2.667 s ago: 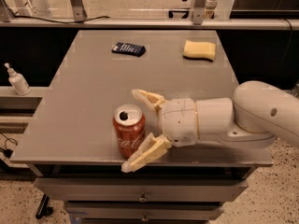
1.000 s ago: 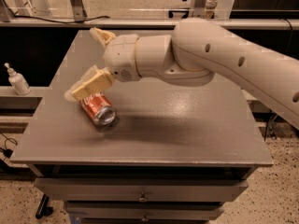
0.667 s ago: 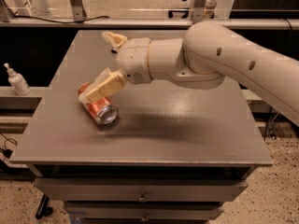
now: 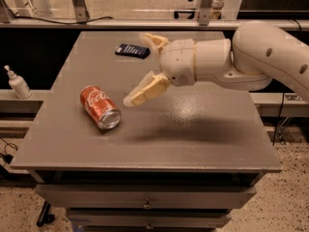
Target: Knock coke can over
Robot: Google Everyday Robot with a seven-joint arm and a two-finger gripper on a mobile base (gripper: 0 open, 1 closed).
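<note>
fingers [image 4: 147, 90]: 2 tan ones, spread wide apart, nothing gripped between them. 1 is pointed toward 11 o'clock, the other is angled down toward 8 o'clock.
gripper [image 4: 135, 69]: held above the table around the middle, a bit toward 10 o'clock. It's aimed left, with the white wrist housing right behind it.
coke can [image 4: 99, 106]: found lying on its side, so yeah, it's tipped. It's placed at roughly 8 o'clock from the gripper, near the lower fingertip but not touched by it. The silver bottom is turned toward 5 o'clock and the Coca-Cola script is seen on the upper side.
arm [image 4: 263, 57]: big white arm, brought in from the 3 o'clock side of the table.
table [image 4: 203, 144]: grey top, with drawers seen under the front edge.
dark blue packet [image 4: 132, 50]: laid flat toward 12 o'clock, just left of the upper finger.
pump bottle [image 4: 18, 83]: a small white one, parked off the table at 9 o'clock on a lower ledge.
</note>
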